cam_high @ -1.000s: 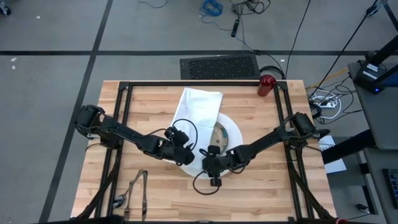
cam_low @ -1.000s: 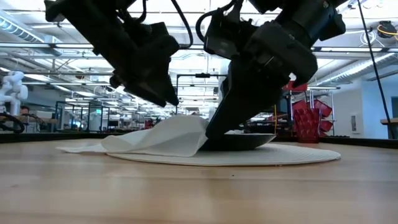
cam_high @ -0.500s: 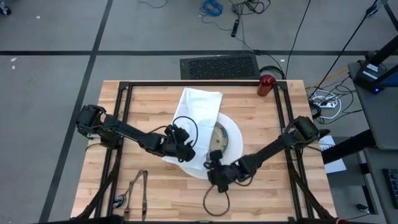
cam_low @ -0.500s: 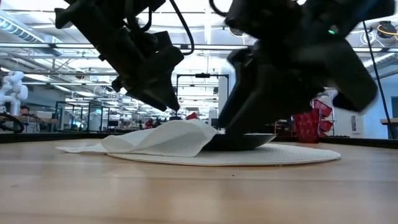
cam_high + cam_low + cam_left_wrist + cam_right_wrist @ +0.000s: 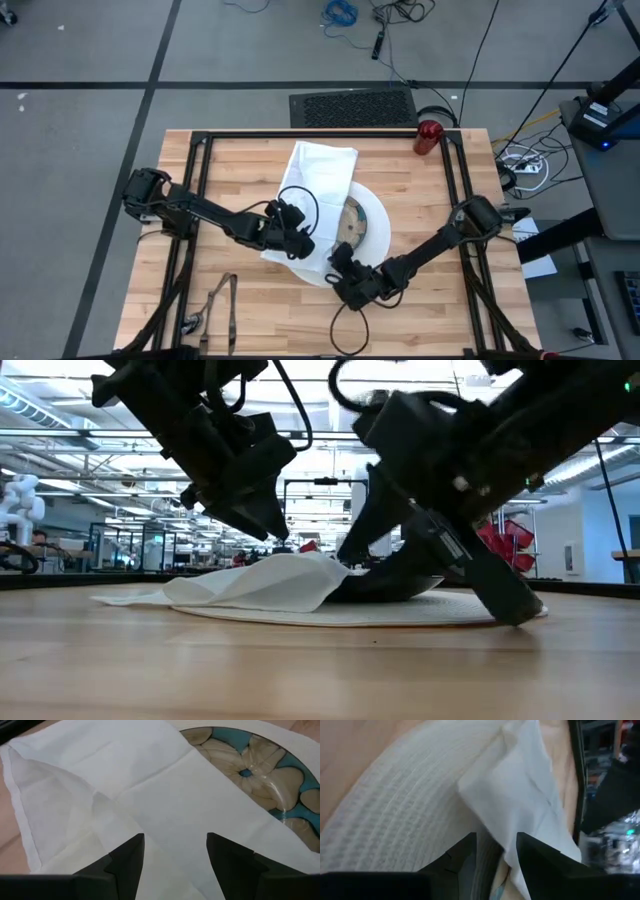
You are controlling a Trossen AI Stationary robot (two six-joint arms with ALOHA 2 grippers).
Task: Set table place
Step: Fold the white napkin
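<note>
A white napkin [image 5: 318, 175] lies spread from the table's far middle onto the left part of the round white plate [image 5: 376, 222]. It also covers the left edge of the patterned bowl [image 5: 351, 221], which sits on the plate. My left gripper [image 5: 175, 840] hovers open just above the napkin's near part [image 5: 150, 805], with the bowl [image 5: 250, 765] beyond it. My right gripper [image 5: 496, 840] is open at the plate's near-left rim [image 5: 395, 815], pointing at the napkin's edge [image 5: 520, 795]. In the low view its fingers [image 5: 352, 550] stand low by the napkin and the bowl, and I see no touch.
A small red cup [image 5: 430, 133] stands at the table's far right corner. Dark cutlery [image 5: 222, 300] lies near the front left edge. A black frame [image 5: 200, 200] runs along the table's sides. Bare wood [image 5: 420, 180] shows to the right of the plate.
My right gripper has shifted only a little, at about the same height. It has rolled strongly about its own pointing line. Napkin, plate and bowl lie as before.
</note>
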